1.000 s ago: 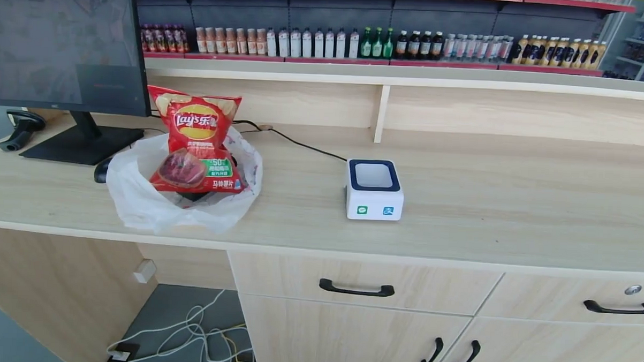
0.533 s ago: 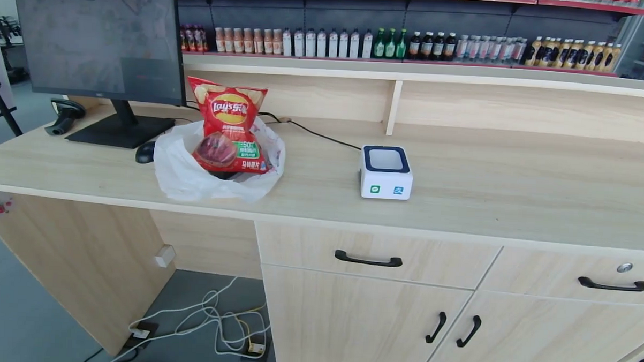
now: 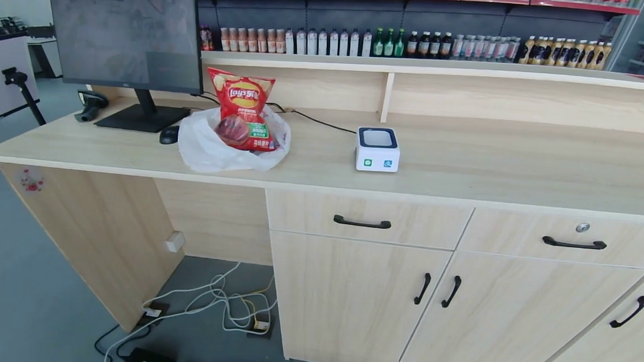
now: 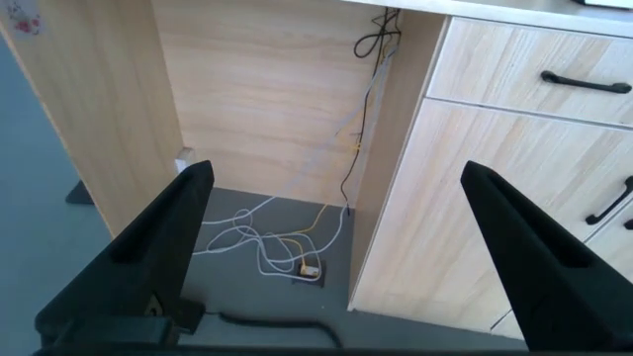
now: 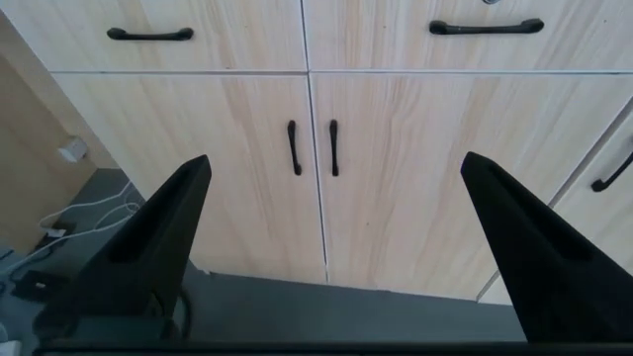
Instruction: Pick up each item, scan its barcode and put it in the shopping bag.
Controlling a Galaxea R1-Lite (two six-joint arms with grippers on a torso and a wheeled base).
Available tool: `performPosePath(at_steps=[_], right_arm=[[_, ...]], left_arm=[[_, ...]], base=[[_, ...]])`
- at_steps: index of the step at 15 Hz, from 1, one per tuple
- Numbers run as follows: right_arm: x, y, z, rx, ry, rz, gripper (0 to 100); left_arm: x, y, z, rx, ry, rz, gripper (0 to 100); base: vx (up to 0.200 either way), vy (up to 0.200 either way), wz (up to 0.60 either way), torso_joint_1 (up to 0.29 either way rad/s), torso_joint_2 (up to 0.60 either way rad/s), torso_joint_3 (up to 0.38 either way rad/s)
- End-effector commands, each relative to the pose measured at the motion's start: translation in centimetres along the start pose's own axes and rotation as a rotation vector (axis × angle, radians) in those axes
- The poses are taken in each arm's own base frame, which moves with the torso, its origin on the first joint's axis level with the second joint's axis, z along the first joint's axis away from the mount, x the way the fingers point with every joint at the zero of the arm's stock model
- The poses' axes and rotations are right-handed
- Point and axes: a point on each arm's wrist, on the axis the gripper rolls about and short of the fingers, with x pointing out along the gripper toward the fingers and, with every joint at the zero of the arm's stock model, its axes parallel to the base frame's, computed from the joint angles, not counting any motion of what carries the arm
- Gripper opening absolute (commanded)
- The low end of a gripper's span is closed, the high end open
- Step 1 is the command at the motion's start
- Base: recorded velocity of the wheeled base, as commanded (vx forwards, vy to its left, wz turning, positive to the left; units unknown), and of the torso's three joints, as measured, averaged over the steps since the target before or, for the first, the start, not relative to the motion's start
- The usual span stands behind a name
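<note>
I see the chips point(image 3: 242, 111) sitting in the bag point(image 3: 200, 152) left of the scanner point(image 3: 377, 151); left fingers point(image 4: 148, 259) and right fingers point(image 5: 148, 247) both gape apart.

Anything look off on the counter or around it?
Nothing spilled or damaged. The chip bag stands tall out of the slumped shopping bag, not tucked in. The scanner sits upright. Loose cables lie tangled on the floor under the counter.
</note>
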Motion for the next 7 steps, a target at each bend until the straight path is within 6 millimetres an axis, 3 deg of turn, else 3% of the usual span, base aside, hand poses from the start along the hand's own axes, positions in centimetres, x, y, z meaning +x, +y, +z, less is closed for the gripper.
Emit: performPosePath(at_steps=[1, 7], right_arm=[[0.02, 0.00, 0.03, 0.001, 0.002, 0.000, 100], [0.03, 0.00, -0.01, 0.005, 0.004, 0.000, 100]], left_arm=[[0.00, 0.00, 0.01, 0.000, -0.002, 0.000, 100], [0.00, 0.00, 0.00, 0.006, 0.000, -0.001, 100]], base=[[-0.200, 0.000, 0.00, -0.002, 0.01, 0.002], [0.000, 0.000, 0.00, 0.000, 0.00, 0.000]])
